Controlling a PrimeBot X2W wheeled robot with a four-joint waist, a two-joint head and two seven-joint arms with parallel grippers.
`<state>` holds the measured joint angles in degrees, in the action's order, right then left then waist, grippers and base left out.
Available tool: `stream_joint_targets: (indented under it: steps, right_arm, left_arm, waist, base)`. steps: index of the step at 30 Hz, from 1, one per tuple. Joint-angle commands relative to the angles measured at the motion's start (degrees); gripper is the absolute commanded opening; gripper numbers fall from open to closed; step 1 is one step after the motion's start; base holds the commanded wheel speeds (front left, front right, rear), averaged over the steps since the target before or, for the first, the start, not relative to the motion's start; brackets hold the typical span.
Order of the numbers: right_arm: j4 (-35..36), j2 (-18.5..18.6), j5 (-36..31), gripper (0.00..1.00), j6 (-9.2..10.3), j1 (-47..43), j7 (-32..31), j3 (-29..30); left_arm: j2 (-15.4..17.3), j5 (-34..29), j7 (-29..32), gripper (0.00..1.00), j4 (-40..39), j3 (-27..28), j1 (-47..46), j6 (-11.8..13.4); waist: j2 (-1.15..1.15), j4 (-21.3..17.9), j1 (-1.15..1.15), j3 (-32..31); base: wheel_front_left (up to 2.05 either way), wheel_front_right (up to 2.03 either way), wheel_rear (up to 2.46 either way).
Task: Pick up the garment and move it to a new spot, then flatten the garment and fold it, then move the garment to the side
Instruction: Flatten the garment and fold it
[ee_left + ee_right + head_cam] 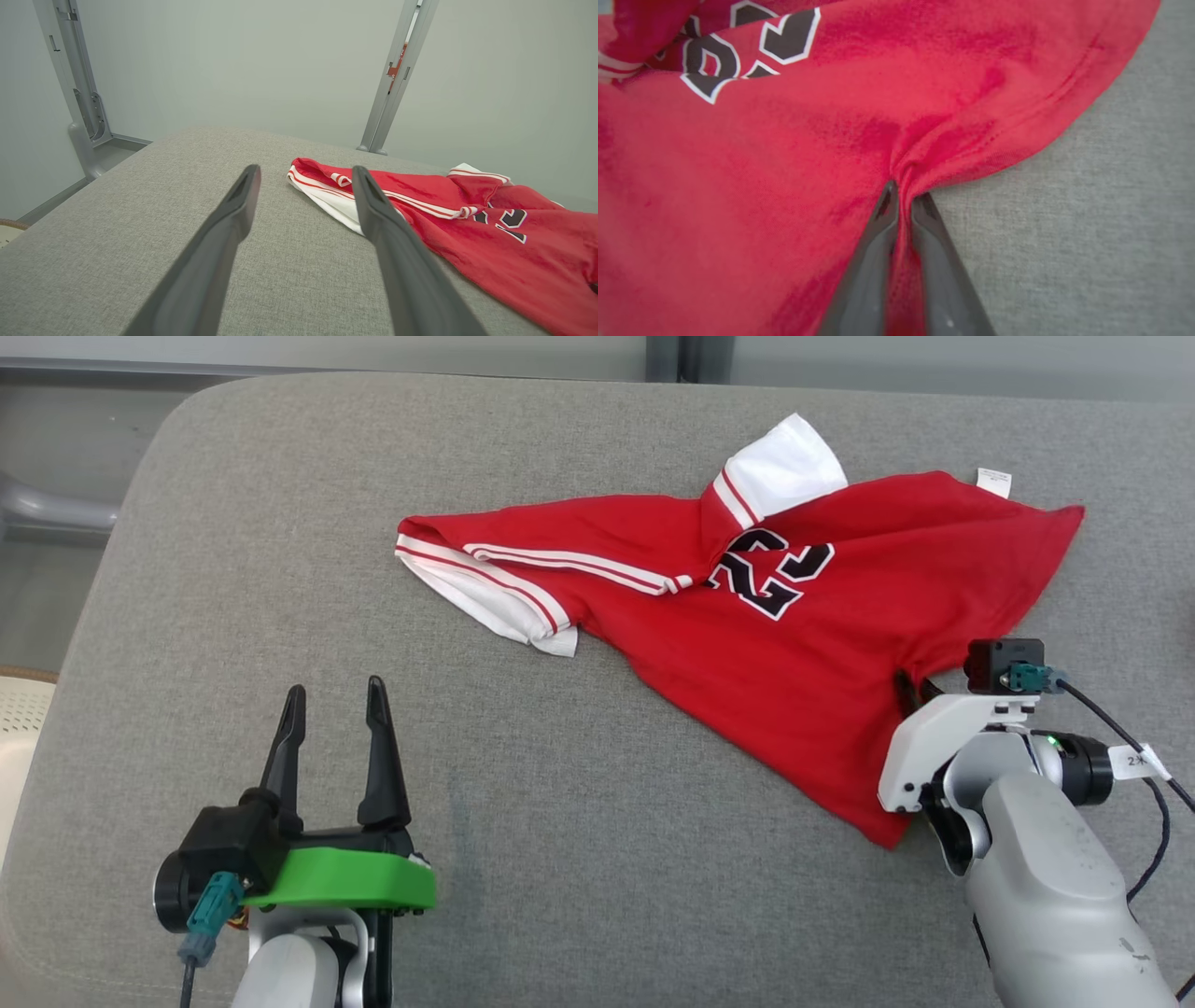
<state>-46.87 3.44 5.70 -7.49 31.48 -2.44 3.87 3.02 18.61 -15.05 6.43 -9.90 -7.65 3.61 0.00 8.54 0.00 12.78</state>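
The garment (747, 644) is a red jersey with white sleeves and a black number, lying crumpled across the right half of a grey cushion (560, 859). My right gripper (917, 693) is shut on a pinch of red cloth at its near right edge; the right wrist view shows the fabric (784, 186) bunched between the fingertips of that gripper (906, 193). My left gripper (336, 705) stands open at the lower left, apart from the jersey. In the left wrist view this gripper (306, 184) points over the cushion toward the jersey's (490, 233) white sleeve end.
The grey cushion's (140, 196) rounded far corner lies at the upper left, with floor and a metal frame post (397, 74) beyond it. A pale wicker object (19, 719) sits off the left edge. Bare cushion spreads left of the jersey.
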Motion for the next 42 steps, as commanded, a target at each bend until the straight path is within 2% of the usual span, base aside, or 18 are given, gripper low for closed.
stream_joint_targets:
  steps: [1, 5, 11, 18, 26, 27, 28, 29, 37, 42]
  right_arm:
    - [-1.09, 0.75, -0.84, 0.00, 0.02, -0.07, -0.70, -0.16]
    - [1.29, 5.35, -1.70, 0.00, 0.10, 3.77, -1.20, 0.73]
    - [3.26, 13.44, -0.42, 0.00, 0.06, 8.88, -5.62, -1.69]
    - [-1.94, 19.78, 3.17, 0.00, 0.06, 13.18, -9.18, -2.05]
    - [-7.88, 23.86, 0.87, 0.00, 0.06, 18.29, -4.33, -2.16]
    - [-8.38, 24.21, 0.29, 0.07, 0.06, 18.91, -3.19, -2.72]
    - [-8.89, 24.46, -0.09, 0.41, 0.06, 19.35, -2.38, -2.97]
    - [-9.45, 24.47, -0.54, 1.00, 0.06, 19.65, -1.44, -3.47]
    - [-10.92, 25.11, 0.64, 1.00, 0.06, 20.81, 3.78, -7.31]
    - [-7.81, 24.05, 4.81, 1.00, 0.05, 18.99, 8.58, -12.02]
  left_arm:
    - [0.02, -0.12, -0.15, 1.00, -0.24, 0.20, -0.23, 0.44]
    - [-0.05, -0.17, -0.15, 1.00, -0.41, 0.18, -0.53, 0.33]
    - [-0.07, 0.30, -0.15, 1.00, 0.04, -0.89, -1.34, -0.14]
    - [-0.05, 0.96, -0.15, 1.00, 0.60, -3.50, -3.16, -0.33]
    - [-0.05, 0.83, -0.16, 1.00, 1.22, -5.75, -4.46, -0.48]
    - [-0.05, 0.81, -0.16, 1.00, 1.31, -5.87, -4.60, -0.49]
    - [-0.05, 0.79, -0.15, 1.00, 1.46, -5.94, -4.69, -0.53]
    - [-0.05, 0.75, -0.16, 1.00, 1.63, -6.02, -4.69, -0.53]
    - [-0.05, 0.27, -0.15, 1.00, 2.56, -5.69, -3.31, -0.45]
    - [-0.03, 0.32, -0.16, 1.00, 3.26, -5.65, -2.28, -0.88]
  waist:
    - [0.00, 0.05, 0.00, 0.29]
    - [0.00, 0.00, 0.00, 1.05]
    - [0.00, 0.19, 0.00, 2.49]
    - [0.00, 1.85, 0.00, 4.42]
    - [0.00, 3.58, 0.00, 6.18]
    - [0.00, 3.61, 0.00, 6.28]
    - [0.00, 3.56, 0.00, 6.30]
    - [0.00, 3.34, 0.00, 6.18]
    - [0.00, -0.88, 0.00, 3.19]
    - [0.00, -4.48, 0.00, 0.74]
  base:
    - [0.00, 0.00, 0.00]
    - [0.00, 0.00, 0.00]
    - [0.00, 0.00, 0.00]
    - [0.00, 0.00, 0.00]
    - [0.00, 0.00, 0.00]
    - [0.00, 0.00, 0.00]
    - [0.00, 0.00, 0.00]
    - [0.00, 0.00, 0.00]
    - [0.00, 0.00, 0.00]
    - [0.00, 0.00, 0.00]
